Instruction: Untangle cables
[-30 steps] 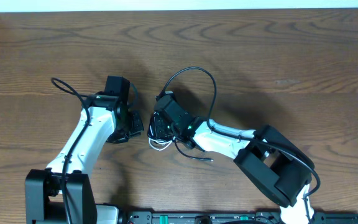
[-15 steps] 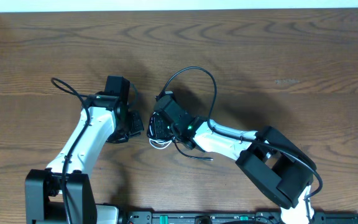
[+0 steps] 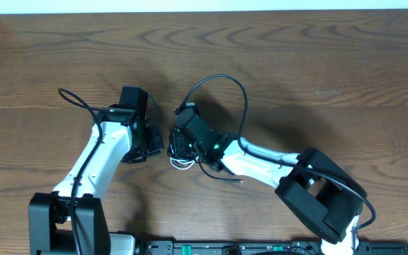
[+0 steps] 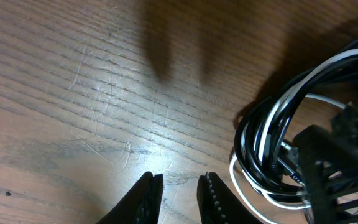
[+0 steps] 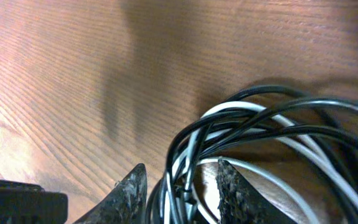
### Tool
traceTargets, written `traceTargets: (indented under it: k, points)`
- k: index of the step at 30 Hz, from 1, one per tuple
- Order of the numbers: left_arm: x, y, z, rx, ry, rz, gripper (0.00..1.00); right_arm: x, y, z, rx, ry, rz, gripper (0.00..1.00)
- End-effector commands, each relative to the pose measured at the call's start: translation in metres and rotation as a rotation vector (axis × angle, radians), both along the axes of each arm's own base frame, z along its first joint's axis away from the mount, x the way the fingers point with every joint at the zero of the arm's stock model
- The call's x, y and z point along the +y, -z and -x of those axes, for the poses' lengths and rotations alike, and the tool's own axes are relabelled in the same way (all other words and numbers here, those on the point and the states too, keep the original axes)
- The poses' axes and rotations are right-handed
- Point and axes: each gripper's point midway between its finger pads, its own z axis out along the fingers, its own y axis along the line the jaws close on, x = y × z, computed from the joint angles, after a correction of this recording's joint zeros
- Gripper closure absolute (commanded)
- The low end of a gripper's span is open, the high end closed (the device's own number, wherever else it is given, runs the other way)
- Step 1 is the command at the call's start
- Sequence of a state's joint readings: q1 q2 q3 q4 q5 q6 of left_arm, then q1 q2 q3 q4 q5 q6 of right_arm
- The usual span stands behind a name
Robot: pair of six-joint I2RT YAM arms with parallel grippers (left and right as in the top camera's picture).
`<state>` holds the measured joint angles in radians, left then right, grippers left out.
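A brown wooden table (image 3: pixel 331 57) fills the overhead view, with a pale strip along its far edge. The left arm (image 3: pixel 98 156) and right arm (image 3: pixel 261 159) both reach in toward the middle. The cables (image 3: pixel 183 161) lie there in one small, tight clump between the two wrists, mostly under the right arm's wrist.

The right gripper (image 5: pixel 182 193) straddles the clump, with several black strands and a white one passing between its parted jaws. I cannot tell whether they pinch the strands or only stand around them. The left gripper (image 4: pixel 179 193) hangs just beside the clump over bare wood, its jaws a narrow slit apart with nothing in them.

The main risk, as I judge it, is that a pull by the right gripper on so many strands at once drags the whole knot or cinches it tighter. The white cord (image 5: pixel 247 109) is threaded among the black cords (image 5: pixel 278 93), so it could snag. The left gripper's narrow jaws could also skid off a cord this thin.

The right wrist hides most of the clump from above. No plug ends can be made out, and neither can the crossings.
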<state>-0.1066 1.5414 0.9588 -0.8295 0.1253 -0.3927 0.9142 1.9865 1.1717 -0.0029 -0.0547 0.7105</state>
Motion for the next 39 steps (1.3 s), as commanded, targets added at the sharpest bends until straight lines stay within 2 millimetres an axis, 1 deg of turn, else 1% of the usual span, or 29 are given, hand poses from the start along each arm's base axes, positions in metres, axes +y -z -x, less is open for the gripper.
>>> traceTargets:
  k: [1, 4, 7, 10, 12, 14, 15, 18, 24, 27, 30, 32, 35, 38, 39]
  points:
    - [0.000, 0.004, 0.003, 0.016, -0.004, -0.004, 0.74, 0.002, -0.002, 0.001, -0.038, 0.005, 0.023, 0.69]
    - [0.000, 0.004, 0.003, 0.016, -0.004, -0.004, 0.74, 0.002, 0.007, 0.004, -0.026, -0.001, 0.038, 0.70]
    - [0.000, 0.004, 0.003, 0.016, -0.004, -0.004, 0.74, 0.001, 0.014, 0.005, -0.018, -0.001, 0.051, 0.73]
    - [0.000, 0.004, 0.003, 0.016, -0.004, -0.004, 0.74, -0.001, 0.014, 0.001, -0.033, 0.015, 0.059, 0.78]
    - [0.000, 0.004, 0.003, 0.016, -0.004, -0.004, 0.74, -0.001, 0.013, 0.000, -0.036, 0.017, 0.058, 0.79]
    - [0.000, 0.004, 0.003, 0.016, -0.004, -0.004, 0.74, -0.001, 0.013, 0.001, -0.035, 0.017, 0.060, 0.78]
    - [0.000, 0.004, 0.003, 0.016, -0.004, -0.004, 0.74, -0.001, 0.014, 0.001, -0.034, 0.016, 0.060, 0.75]
    - [0.000, 0.004, 0.003, 0.016, -0.004, -0.004, 0.74, 0.000, 0.014, 0.003, -0.028, 0.013, 0.056, 0.70]
    - [0.000, 0.004, 0.003, 0.016, -0.004, -0.004, 0.74, 0.007, 0.013, 0.010, -0.040, -0.003, 0.054, 0.67]
    - [0.000, 0.004, 0.003, 0.016, -0.004, -0.004, 0.74, 0.006, 0.018, 0.010, -0.038, -0.001, 0.066, 0.67]
    - [0.000, 0.004, 0.003, 0.016, -0.004, -0.004, 0.74, 0.004, 0.030, 0.011, -0.029, 0.002, 0.088, 0.67]
    - [0.000, 0.004, 0.003, 0.016, -0.004, -0.004, 0.74, 0.001, 0.037, 0.009, -0.032, 0.013, 0.106, 0.70]
    - [0.000, 0.004, 0.003, 0.016, -0.004, -0.004, 0.74, -0.002, 0.037, 0.004, -0.045, 0.032, 0.114, 0.77]
    - [0.000, 0.004, 0.003, 0.016, -0.004, -0.004, 0.73, -0.003, 0.035, -0.002, -0.050, 0.042, 0.103, 0.78]
    - [0.000, 0.004, 0.003, 0.016, -0.004, -0.004, 0.71, -0.003, 0.034, -0.002, -0.048, 0.041, 0.099, 0.84]
